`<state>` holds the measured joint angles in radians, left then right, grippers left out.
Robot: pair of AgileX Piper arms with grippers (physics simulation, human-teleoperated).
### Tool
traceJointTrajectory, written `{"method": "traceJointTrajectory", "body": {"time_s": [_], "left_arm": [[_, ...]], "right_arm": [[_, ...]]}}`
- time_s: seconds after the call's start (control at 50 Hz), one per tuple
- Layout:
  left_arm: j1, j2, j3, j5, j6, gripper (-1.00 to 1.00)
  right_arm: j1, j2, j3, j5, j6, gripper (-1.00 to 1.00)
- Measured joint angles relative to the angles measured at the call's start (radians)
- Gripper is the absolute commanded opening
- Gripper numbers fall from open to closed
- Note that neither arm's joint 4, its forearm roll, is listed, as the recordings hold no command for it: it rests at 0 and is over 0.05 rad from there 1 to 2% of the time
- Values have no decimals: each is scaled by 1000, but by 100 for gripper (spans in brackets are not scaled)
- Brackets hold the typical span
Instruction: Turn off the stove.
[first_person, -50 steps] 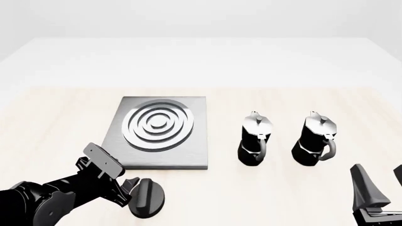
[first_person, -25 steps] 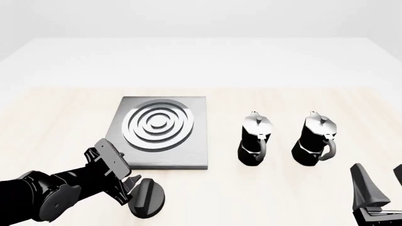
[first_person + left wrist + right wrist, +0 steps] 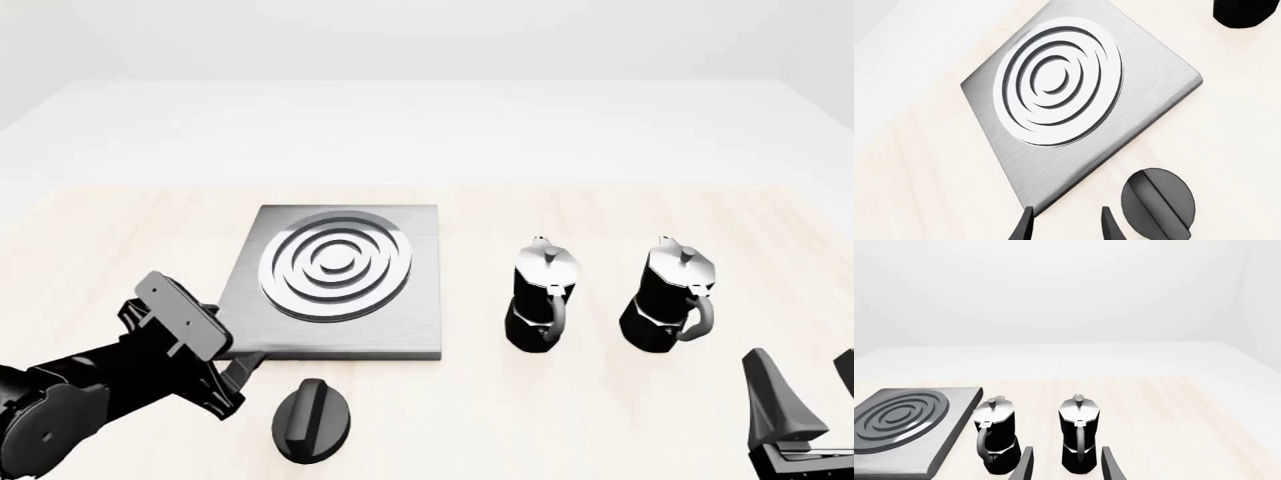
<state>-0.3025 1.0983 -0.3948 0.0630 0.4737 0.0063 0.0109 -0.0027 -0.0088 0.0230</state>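
Front view: knob (image 3: 314, 419) lies just right of the released left claw (image 3: 238, 372), not touching.

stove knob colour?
Black, with a raised bar; the knob shows best in the left wrist view.

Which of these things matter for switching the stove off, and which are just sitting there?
Belongs to the job:
- stove, the grey slab with silver rings
- its black knob, in front of the slab
- left claw, open beside the knob, not on it

Just lying about:
- two moka pots
- right claw, open, idle
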Motion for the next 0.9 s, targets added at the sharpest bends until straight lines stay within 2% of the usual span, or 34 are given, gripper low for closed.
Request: {"method": "traceJointTrajectory", "body": {"time_s": [0.16,0.44,0.7,0.9], "left_arm": [[29,-134,-1,100,-4,100],[63,-393,-59,322,-45,100],[79,-540,-117,452,-123,100],[88,-635,-151,537,-209,100]], "right_arm": [[2,-4,0,2,-3,100],[6,-8,0,4,-8,100],[11,-9,0,4,-10,100],[13,-9,0,4,-9,100]]}}
